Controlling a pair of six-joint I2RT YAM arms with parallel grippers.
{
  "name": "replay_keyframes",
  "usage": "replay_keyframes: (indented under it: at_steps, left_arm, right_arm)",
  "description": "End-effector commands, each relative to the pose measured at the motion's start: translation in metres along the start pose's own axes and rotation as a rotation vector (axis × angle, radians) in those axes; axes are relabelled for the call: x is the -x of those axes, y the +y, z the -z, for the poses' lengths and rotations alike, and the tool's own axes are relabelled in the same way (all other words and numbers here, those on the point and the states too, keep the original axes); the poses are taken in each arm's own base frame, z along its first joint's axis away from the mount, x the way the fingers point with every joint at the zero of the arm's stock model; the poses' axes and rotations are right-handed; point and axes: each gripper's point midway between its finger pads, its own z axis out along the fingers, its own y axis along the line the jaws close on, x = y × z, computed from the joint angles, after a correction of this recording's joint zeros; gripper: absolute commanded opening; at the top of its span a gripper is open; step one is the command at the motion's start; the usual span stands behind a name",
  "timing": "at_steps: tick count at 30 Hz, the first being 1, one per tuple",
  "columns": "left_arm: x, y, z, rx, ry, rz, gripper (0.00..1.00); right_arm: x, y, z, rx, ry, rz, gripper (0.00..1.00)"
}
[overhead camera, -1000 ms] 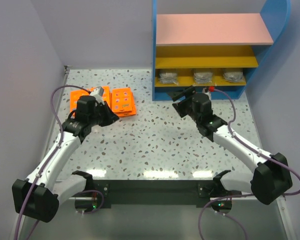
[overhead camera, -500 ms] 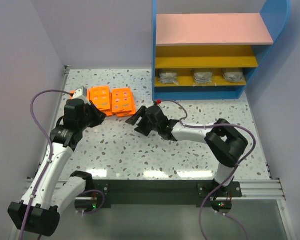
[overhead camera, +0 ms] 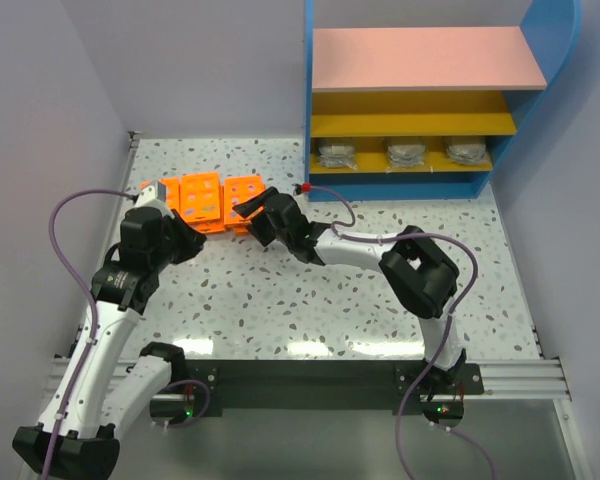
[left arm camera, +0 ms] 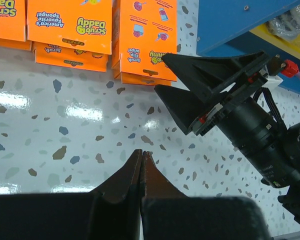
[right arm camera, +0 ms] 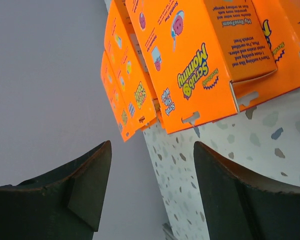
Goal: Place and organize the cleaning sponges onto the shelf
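Both moved left vs earlier, R pincer (overhead camera: 244, 208) spread beside orange packs (overhead camera: 202, 197), L pincer (overhead camera: 195, 233) closed, empty

Right gripper (overhead camera: 243, 207) crowds the right edge of the orange packs (overhead camera: 200, 195); tabletop (overhead camera: 280, 290) toward the shelf (overhead camera: 420, 55) lies open; wrapped pads (overhead camera: 407, 152) fill its lowest board.

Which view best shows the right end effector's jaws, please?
The left wrist view: the right end effector appears whole, jaws apart, near the Scrub Mommy pack. The top view shows it small and dark; its own wrist view, only two fingers.
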Motion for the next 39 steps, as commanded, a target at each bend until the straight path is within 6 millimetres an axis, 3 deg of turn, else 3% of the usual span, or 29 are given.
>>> replay_keyframes:
  at_steps: [1,10,14,18,21,24,26,27,28,30,31,32,33,34,35,36,37,38,39]
  left_arm:
    - [0.003,0.003,0.005,0.019,-0.009,0.0,0.0]
    - [0.009,0.005,0.009,0.038,-0.025,-0.023,0.0]
    - [0.007,0.006,0.006,0.038,-0.014,-0.021,0.0]
    - [0.009,0.004,0.008,0.033,-0.018,-0.02,0.0]
    - [0.011,0.005,0.011,0.044,-0.022,-0.023,0.0]
    - [0.01,0.007,0.013,0.055,-0.022,-0.03,0.0]
    - [0.01,0.008,0.015,0.058,-0.025,-0.029,0.0]
    - [0.009,0.009,0.015,0.06,-0.023,-0.031,0.0]
    - [0.01,0.009,0.016,0.059,-0.026,-0.027,0.0]
    - [0.009,0.009,0.015,0.057,-0.027,-0.026,0.0]
    - [0.009,0.008,0.014,0.055,-0.027,-0.023,0.0]
    - [0.01,0.008,0.014,0.051,-0.027,-0.023,0.0]
    - [0.011,0.006,0.013,0.045,-0.028,-0.021,0.0]
    - [0.01,0.005,0.012,0.043,-0.025,-0.02,0.0]
    - [0.01,0.005,0.012,0.04,-0.027,-0.02,0.0]
    - [0.011,0.004,0.012,0.036,-0.031,-0.018,0.0]
    - [0.012,0.003,0.012,0.032,-0.034,-0.017,0.0]
    - [0.013,0.003,0.011,0.03,-0.037,-0.017,0.0]
    - [0.013,0.001,0.009,0.022,-0.041,-0.015,0.0]
  right_arm:
    - [0.013,0.007,-0.011,-0.031,-0.089,-0.053,0.7]
    - [0.013,-0.01,-0.008,-0.124,-0.096,-0.048,0.69]
    - [0.01,-0.02,-0.019,-0.148,-0.099,-0.055,0.68]
    - [0.016,-0.016,-0.032,-0.136,-0.138,-0.059,0.66]
    - [0.024,-0.016,-0.043,-0.132,-0.159,-0.085,0.61]
    - [0.036,-0.021,-0.047,-0.139,-0.188,-0.111,0.48]
    - [0.045,-0.02,-0.046,-0.124,-0.207,-0.131,0.33]
    - [0.048,-0.026,-0.045,-0.13,-0.214,-0.133,0.27]
    - [0.053,-0.02,-0.041,-0.112,-0.216,-0.138,0.11]
    - [0.052,-0.025,-0.036,-0.112,-0.192,-0.133,0.0]
    - [0.056,-0.006,-0.028,-0.051,-0.184,-0.152,0.0]
    - [0.055,-0.02,-0.023,-0.063,-0.171,-0.14,0.0]
    - [0.052,-0.017,-0.017,-0.043,-0.14,-0.143,0.0]
    - [0.055,0.008,-0.003,0.033,-0.12,-0.159,0.0]
    - [0.055,0.013,0.005,0.058,-0.102,-0.155,0.0]
    - [0.055,0.004,0.015,0.054,-0.085,-0.125,0.0]
    - [0.049,0.01,0.025,0.084,-0.038,-0.112,0.0]
    - [0.051,0.032,0.046,0.142,-0.015,-0.105,0.0]
    - [0.047,0.02,0.056,0.132,0.016,-0.078,0.0]
